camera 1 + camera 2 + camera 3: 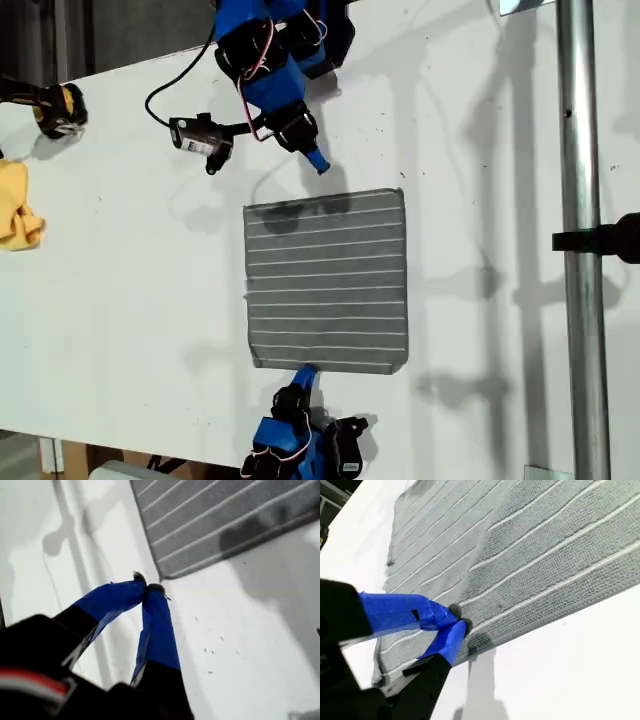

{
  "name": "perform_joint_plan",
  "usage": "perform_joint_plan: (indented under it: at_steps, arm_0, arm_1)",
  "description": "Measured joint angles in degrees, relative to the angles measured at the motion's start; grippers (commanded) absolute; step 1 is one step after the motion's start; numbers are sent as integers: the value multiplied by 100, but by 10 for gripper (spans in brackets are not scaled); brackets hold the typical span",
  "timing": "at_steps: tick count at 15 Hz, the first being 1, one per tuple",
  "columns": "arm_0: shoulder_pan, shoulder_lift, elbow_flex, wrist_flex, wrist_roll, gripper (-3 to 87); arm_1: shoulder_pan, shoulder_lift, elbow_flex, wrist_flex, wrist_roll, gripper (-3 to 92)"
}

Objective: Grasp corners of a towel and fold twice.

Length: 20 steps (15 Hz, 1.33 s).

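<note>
Hovering with its jaws pressed together on nothing, my first gripper (146,587) hangs over bare worktop (120,300) just beside one corner of the towel (327,281), tips close to the hem but not on it. My second gripper (457,620) has its jaws closed too, tips meeting at the towel's edge; whether a fold of cloth is caught between them I cannot tell, though the fabric looks flat and unlifted there.

The towel lies spread open in the middle of the worktop, stripes running from the exterior view's left to its right, with only a slight curl at the near corner on that view's left. So I judge the task barely begun: no corner raised, neither fold made. Both grasps, both folds, all of it is left.

Outward from there, one arm reaches in from the top of the exterior view, the other from the bottom. A small black device on a cable (200,135) sits near the upper arm, clear of the towel. A yellow cloth (18,205) lies well apart at the exterior view's left edge, and a metal pole (580,250) runs down its right side. Nothing rests on the towel or blocks its corners.
</note>
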Motion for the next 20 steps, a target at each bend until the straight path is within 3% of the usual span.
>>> perform_joint_plan:
  at_steps: [6,13,14,16,18,20]
  arm_0:
    - [0,-9,0,0,0,-13]
    - [-70,-9,0,0,0,-13]
    - [-70,-9,0,0,0,-13]
    - [-70,-9,0,0,0,-13]
    - [-70,-9,0,0,0,-13]
    - [-70,-9,0,0,0,-13]
  arm_1:
    - [-589,-1837,-2109,343,-686,-2]
    - [-861,-2224,-2531,378,-765,-2]
    - [-861,-2224,-2531,334,-765,52]
    - [-870,-2224,-2531,229,-765,299]
    - [-888,-2224,-2531,114,-870,364]
    - [-888,-2224,-2531,97,-932,369]
